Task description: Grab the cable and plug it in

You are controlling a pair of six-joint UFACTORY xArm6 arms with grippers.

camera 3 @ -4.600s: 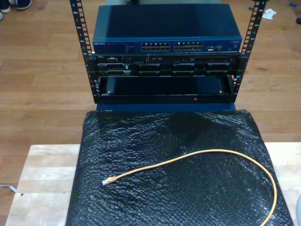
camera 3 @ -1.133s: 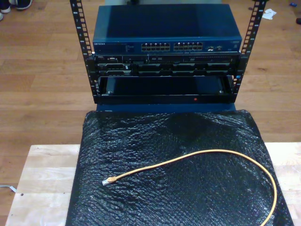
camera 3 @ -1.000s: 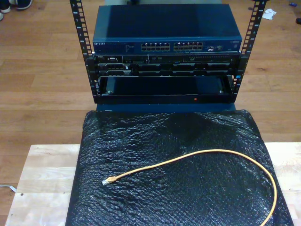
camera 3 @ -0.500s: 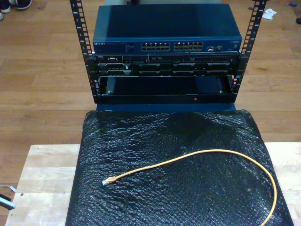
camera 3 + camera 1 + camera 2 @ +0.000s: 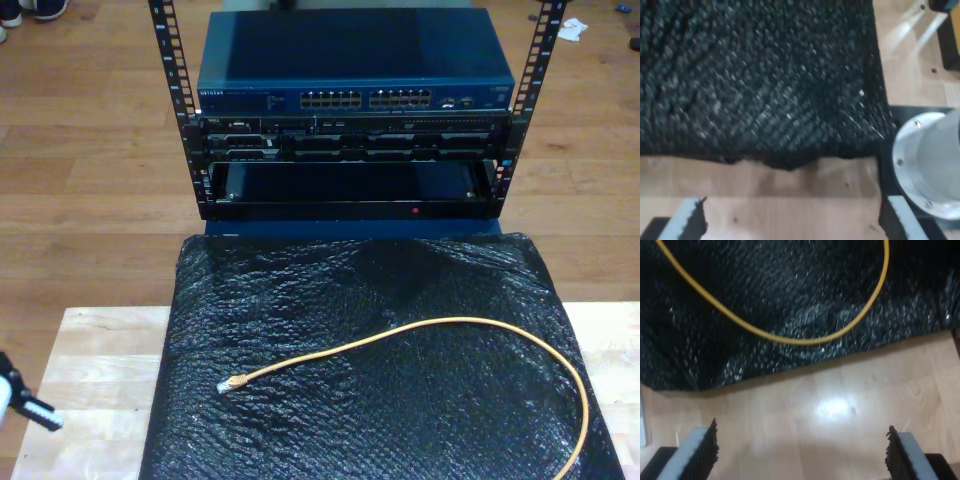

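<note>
Orange-yellow cable lies slack across the black mat, clear plug at 7 o'clock; my first gripper and second gripper hover wide-jawed over the wooden table.

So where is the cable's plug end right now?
In the exterior view the cable lies loose on the black mat, its clear plug toward that view's lower left, well short of the rack behind the table.
</note>
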